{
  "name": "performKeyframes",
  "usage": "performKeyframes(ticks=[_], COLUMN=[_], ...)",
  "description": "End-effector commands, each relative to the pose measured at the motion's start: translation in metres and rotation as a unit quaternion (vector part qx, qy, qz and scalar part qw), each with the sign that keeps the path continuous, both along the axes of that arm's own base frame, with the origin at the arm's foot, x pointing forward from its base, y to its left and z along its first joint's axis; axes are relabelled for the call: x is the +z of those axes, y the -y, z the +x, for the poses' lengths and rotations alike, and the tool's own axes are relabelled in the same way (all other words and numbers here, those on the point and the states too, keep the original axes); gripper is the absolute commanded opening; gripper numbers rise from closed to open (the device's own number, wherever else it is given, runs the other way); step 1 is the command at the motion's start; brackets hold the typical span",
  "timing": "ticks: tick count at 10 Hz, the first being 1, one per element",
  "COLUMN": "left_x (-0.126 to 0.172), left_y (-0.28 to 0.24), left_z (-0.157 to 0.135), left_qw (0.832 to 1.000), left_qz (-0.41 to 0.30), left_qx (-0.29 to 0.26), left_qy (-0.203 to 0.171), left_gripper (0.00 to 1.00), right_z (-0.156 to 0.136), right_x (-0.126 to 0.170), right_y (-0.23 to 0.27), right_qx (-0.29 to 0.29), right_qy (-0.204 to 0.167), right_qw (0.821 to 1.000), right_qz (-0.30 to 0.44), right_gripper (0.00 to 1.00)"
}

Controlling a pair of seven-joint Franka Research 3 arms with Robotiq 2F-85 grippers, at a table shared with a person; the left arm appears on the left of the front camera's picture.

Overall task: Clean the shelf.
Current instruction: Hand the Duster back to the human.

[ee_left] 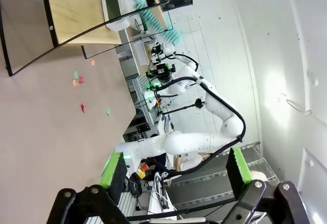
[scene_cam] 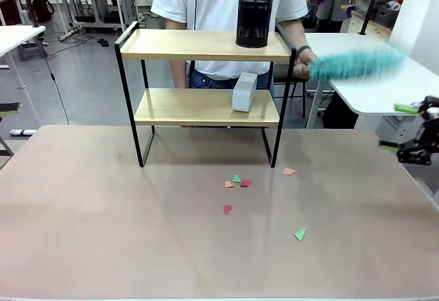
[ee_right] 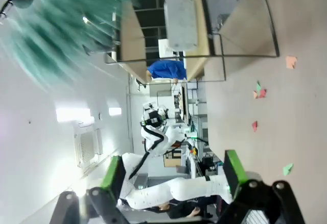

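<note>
Presently the right gripper point(scene_cam: 409, 131) stands released and empty, its green-padded fingers point(ee_right: 113, 175) spread wide, in motion off to the right of the shelf point(scene_cam: 204, 88) past the table point(scene_cam: 82, 232) edge with the wrist rolled on its side. The left gripper point(ee_left: 176, 170) is likewise spread wide with nothing between its pads, its wrist also rolled, looking across the table toward the shelf from well back. The shelf stands upright at the far middle of the table, a black mesh pen cup point(scene_cam: 254, 21) on its upper board and a small white box point(scene_cam: 244, 92) on its lower board. Just right of the shelf, the person's hand point(scene_cam: 304, 63) holds a teal duster point(scene_cam: 357, 64), blurred in motion. Coloured paper scraps point(scene_cam: 237, 181) lie on the table in front of the shelf. Judged from this, no dusting is under way; both objects remain on the boards and the scraps are uncollected.
</note>
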State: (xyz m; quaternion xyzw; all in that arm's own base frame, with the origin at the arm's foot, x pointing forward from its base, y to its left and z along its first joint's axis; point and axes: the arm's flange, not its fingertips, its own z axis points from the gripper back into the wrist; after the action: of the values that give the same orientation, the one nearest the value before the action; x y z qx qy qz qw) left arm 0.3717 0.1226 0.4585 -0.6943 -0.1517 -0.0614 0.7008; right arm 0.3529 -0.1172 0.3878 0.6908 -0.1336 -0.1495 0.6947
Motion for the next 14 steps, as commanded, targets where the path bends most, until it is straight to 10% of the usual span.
performKeyframes(ticks=[1,6,7,14], left_x=[0.003,0.003,0.003,0.003], left_y=[0.0,0.0,0.0,0.0], left_z=[-0.003,-0.003,-0.003,-0.003], left_qw=[1.0,1.0,1.0,1.0], left_qz=[0.002,0.002,0.002,0.002], left_qx=[-0.006,-0.006,-0.006,-0.006], left_qy=[0.003,0.003,0.003,0.003], left_gripper=[1.0,1.0,1.0,1.0], right_z=[-0.069,-0.038,-0.009,-0.009], right_x=[0.05,0.058,0.111,0.111], right_y=[-0.035,-0.171,-0.069,-0.069], right_qx=[-0.007,0.013,0.012,0.012], right_qy=[-0.009,-0.072,-0.03,-0.03], right_qw=[1.0,0.994,0.998,0.998], right_qz=[0.019,-0.075,-0.044,-0.044], right_gripper=[1.0,1.0,1.0,1.0])
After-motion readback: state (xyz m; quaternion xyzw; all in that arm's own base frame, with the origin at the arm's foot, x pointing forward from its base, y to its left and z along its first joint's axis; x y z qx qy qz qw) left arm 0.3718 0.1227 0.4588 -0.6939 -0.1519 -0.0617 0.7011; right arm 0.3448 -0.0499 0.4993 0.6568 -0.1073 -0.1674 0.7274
